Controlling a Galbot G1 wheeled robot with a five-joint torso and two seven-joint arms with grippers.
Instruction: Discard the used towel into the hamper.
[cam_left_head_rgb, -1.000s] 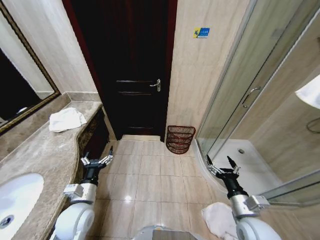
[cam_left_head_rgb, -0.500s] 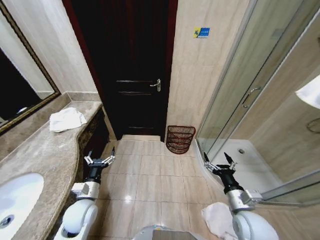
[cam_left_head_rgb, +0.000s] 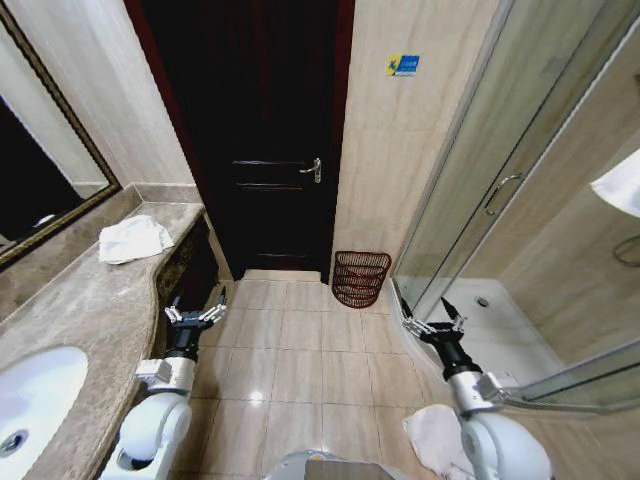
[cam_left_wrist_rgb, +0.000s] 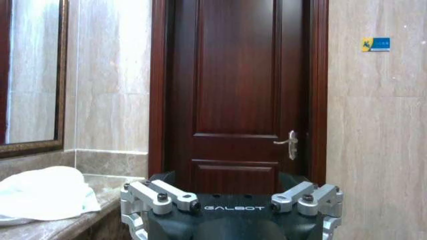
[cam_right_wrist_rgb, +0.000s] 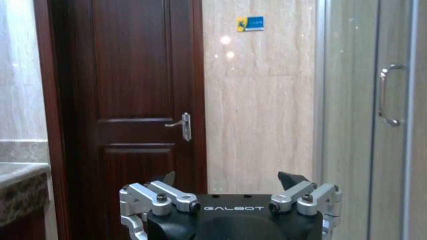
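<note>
A crumpled white towel (cam_left_head_rgb: 132, 239) lies on the marble counter at the far left, and the left wrist view has it (cam_left_wrist_rgb: 43, 193) close beside the arm. The hamper (cam_left_head_rgb: 360, 278), a small reddish-brown wire basket, stands on the floor against the wall right of the door. A second white cloth (cam_left_head_rgb: 433, 436) lies on the tiles by my right arm. My left gripper (cam_left_head_rgb: 195, 310) hovers open beside the counter's edge, holding nothing. My right gripper (cam_left_head_rgb: 432, 318) is open and empty near the shower's threshold, a short way from the hamper.
A dark wooden door (cam_left_head_rgb: 270, 150) is shut straight ahead. The marble counter (cam_left_head_rgb: 95, 300) with its sink (cam_left_head_rgb: 30, 400) runs along the left, and a glass shower enclosure (cam_left_head_rgb: 480, 200) stands on the right. Bare tiled floor (cam_left_head_rgb: 300, 345) lies between my arms.
Both arms have shifted slightly. The right gripper has edged forward and a little left, and the left gripper is at about the same height. Both stay open. The towel and hamper have not moved.
</note>
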